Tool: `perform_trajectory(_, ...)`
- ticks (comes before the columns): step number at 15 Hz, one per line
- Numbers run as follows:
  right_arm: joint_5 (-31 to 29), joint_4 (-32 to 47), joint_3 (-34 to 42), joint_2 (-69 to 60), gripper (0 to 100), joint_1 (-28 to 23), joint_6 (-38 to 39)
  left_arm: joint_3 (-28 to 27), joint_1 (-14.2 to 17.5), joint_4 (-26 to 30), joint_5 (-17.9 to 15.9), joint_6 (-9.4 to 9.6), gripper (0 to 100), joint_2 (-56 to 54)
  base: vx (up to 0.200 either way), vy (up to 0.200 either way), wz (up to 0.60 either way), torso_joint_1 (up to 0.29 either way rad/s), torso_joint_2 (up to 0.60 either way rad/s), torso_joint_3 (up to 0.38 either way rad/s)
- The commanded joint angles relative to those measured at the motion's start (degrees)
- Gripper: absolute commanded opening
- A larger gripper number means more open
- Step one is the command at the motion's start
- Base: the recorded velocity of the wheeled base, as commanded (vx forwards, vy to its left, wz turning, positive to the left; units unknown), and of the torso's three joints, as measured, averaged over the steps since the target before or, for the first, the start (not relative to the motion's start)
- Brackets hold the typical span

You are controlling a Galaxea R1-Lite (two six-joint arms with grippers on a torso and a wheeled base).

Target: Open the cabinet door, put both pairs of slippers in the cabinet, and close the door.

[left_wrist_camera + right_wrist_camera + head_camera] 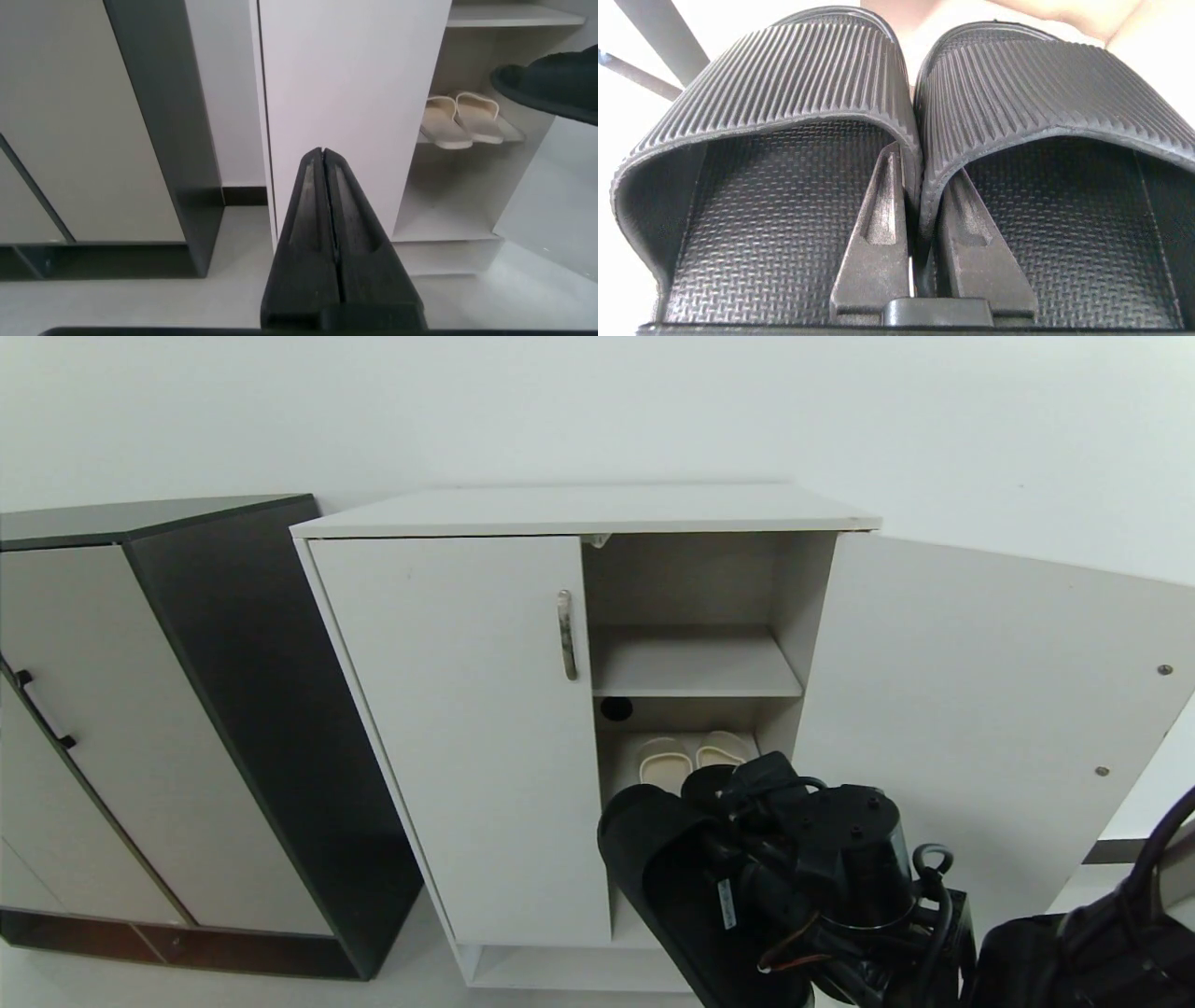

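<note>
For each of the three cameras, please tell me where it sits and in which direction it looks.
Head view: on the head, looking forward and down at the white cabinet, right door open; the right arm holds the black slippers.
Left wrist view: on the left wrist, facing the cabinet; shut left tool shows.
Right wrist view: on the right wrist, looking along the right tool, shut on the slippers' straps.
Head and left wrist share the beige slippers inside.

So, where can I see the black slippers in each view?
Head view: black slippers low centre, before the open cabinet.
Left wrist view: a sole edge beside the beige slippers.
Right wrist view: both straps, pinched by the right pincer.
Shared landmark: beige slippers on the shelf.
</note>
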Motion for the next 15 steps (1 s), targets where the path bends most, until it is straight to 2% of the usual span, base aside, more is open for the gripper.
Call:
perform_trajectory(1,-0.02,-0.02,-0.06,0.34,0,0.01,-0.01,0.00,-0.01,0.01,0.02,0.00,0,-0.01,0.000,0.000,0.00,0.000,0.00,0.000)
perform_trajectory(4,-0.02,-0.02,0.02,0.87,0,0.01,-0.72,0.00,0.07,0.01,0.02,0.00,0,-0.01,0.000,0.000,0.00,-0.019,0.13,0.111)
perform_trajectory(6,-0.02,-0.02,0.02,0.95,0,0.01,-0.63,0.00,0.07,0.01,0.11,0.00,0,-0.01,0.000,0.000,-0.60,0.005,0.01,0.019)
perform_trajectory(13,-0.02,-0.02,-0.68,1.92,0,0.01,-0.80,0.00,-0.01,0.01,0.11,0.00,0,-0.01,0.000,0.000,0.00,0.000,0.00,0.000)
perform_trajectory(14,-1.07,0.59,-2.70,2.45,0,0.01,-0.80,0.00,-0.01,0.01,0.20,0.00,0,-0.01,0.000,0.000,0.00,0.000,0.00,0.000)
perform_trajectory(15,-5.11,3.67,-6.30,3.33,0,0.10,-0.28,0.00,-0.01,0.01,0.11,0.00,0,-0.01,0.000,0.000,0.00,0.000,0.00,0.000)
